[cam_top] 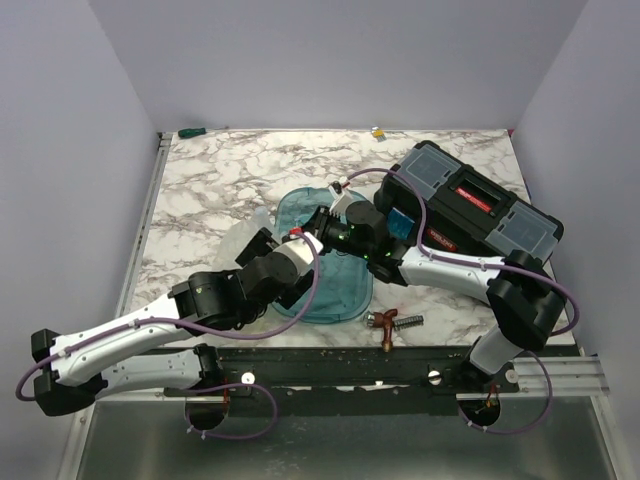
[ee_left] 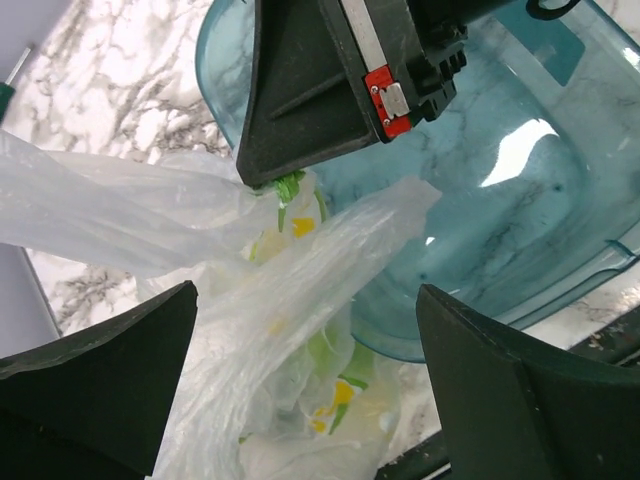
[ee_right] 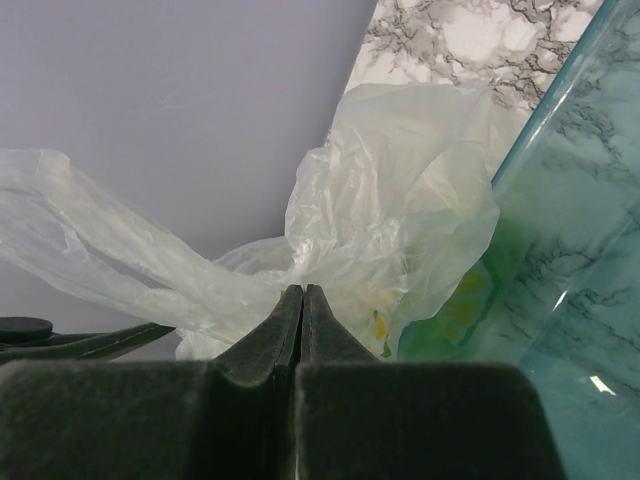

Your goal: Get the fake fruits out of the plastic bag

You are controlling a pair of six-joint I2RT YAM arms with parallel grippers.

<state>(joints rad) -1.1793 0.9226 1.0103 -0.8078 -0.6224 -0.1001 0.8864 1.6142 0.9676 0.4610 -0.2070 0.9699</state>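
The plastic bag [ee_left: 250,330], clear and crinkled, lies at the left rim of the teal tray [ee_left: 520,210]. Green and yellow patches of the fake fruits [ee_left: 340,392] show through its film; their shapes are blurred. My right gripper [ee_right: 302,290] is shut on a fold of the bag [ee_right: 390,200], and the left wrist view shows it from above pinching the film. My left gripper [ee_left: 308,300] hangs over the bag with its jaws wide open, one finger on each side, not touching it. In the top view both grippers meet at the tray's [cam_top: 345,290] left edge.
A black toolbox [cam_top: 478,205] with a red latch stands at the right. A copper fitting [cam_top: 384,322] and a small spring [cam_top: 408,321] lie near the front edge. A green item [cam_top: 190,131] and a small yellow one [cam_top: 378,131] sit at the far edge.
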